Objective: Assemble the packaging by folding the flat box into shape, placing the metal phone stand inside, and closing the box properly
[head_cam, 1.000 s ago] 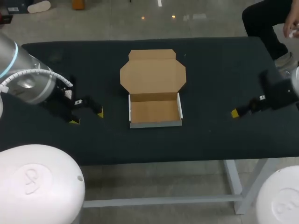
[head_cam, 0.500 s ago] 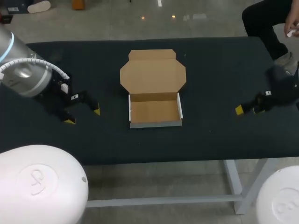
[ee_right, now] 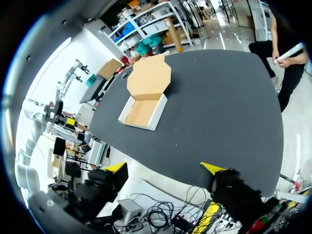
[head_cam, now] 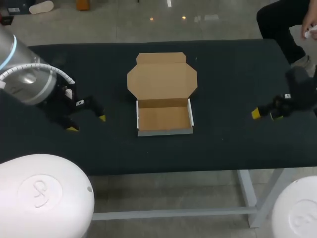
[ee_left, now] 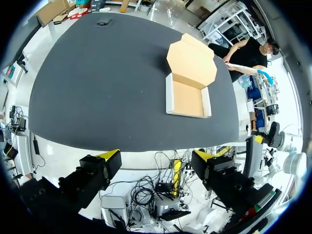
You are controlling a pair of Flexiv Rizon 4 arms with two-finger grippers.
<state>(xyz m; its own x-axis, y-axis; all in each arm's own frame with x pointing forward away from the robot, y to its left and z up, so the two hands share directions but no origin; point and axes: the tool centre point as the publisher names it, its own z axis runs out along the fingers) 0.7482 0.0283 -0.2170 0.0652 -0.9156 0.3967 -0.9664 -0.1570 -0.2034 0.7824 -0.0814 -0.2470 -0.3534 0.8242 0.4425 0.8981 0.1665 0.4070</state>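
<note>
A brown cardboard box (head_cam: 164,119) sits mid-table (head_cam: 223,74) with its tray walls standing and its lid lying flat, open, on the far side. The left gripper (head_cam: 87,123) is well to its left, yellow tips spread apart. The right gripper (head_cam: 262,114) is well to its right — only one yellow tip shows clearly.

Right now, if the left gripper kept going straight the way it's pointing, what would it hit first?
Most likely the bare black table cover, short of the open brown cardboard box. The left gripper, fingers open, angles down at cloth; the box lies farther ahead, slightly aside. Depth is unclear.
</note>
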